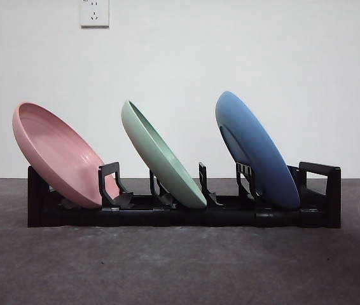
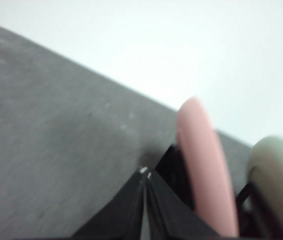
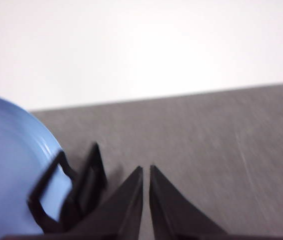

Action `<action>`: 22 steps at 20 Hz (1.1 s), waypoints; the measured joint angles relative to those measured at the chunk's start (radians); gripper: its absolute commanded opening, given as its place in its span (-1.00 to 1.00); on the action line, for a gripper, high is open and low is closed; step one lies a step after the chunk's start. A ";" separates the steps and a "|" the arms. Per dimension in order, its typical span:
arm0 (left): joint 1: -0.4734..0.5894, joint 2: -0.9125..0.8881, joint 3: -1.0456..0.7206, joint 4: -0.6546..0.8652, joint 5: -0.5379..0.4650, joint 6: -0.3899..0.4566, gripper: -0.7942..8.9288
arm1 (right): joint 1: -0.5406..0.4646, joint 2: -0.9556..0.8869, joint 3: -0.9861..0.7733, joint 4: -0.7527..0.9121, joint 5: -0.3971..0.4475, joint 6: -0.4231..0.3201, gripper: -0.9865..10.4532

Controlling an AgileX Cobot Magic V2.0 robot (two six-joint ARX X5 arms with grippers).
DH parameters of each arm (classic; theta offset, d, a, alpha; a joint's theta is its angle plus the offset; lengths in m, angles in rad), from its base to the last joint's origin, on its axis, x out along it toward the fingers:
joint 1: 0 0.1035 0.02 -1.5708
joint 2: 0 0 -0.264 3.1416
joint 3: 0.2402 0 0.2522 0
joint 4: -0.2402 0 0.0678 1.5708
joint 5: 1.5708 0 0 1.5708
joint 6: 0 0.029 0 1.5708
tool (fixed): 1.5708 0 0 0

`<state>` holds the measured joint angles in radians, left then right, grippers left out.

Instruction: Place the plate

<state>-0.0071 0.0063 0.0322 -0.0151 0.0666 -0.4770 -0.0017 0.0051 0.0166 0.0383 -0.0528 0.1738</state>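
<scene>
Fingers of the left gripper [image 2: 146, 172] meet at their tips, closed on nothing, poised above the grey table [image 2: 56, 140] just beside the rack end where the round pink plastic plate [image 2: 206, 170] stands. Fingers of the right gripper [image 3: 146, 168] are likewise pressed nearly together and empty, near the opposite rack end beside the round blue plastic plate [image 3: 11, 165]. Neither arm appears in the front view. There, 3 plates lean in 1 black plastic dish rack [image 1: 186, 213] resting on the table: the pink plate [image 1: 56, 152] at the left end, the round pale green plastic plate [image 1: 161, 155] in the middle slot, and the blue plate [image 1: 256, 149] near the right end. All 3 tilt the same way, tops toward the left, well apart from each other. 2 white wall sockets [image 1: 95, 13] sit on the white wall behind.
</scene>
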 measured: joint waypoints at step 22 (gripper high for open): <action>0.000 0.161 0.397 -0.414 0.011 0.074 -0.81 | 0.000 0.132 0.277 -0.247 -0.140 0.171 -0.80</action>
<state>-0.0071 0.1669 0.4294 -0.4290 0.0772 -0.4030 -0.0017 0.1368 0.2939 -0.2085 -0.1928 0.3450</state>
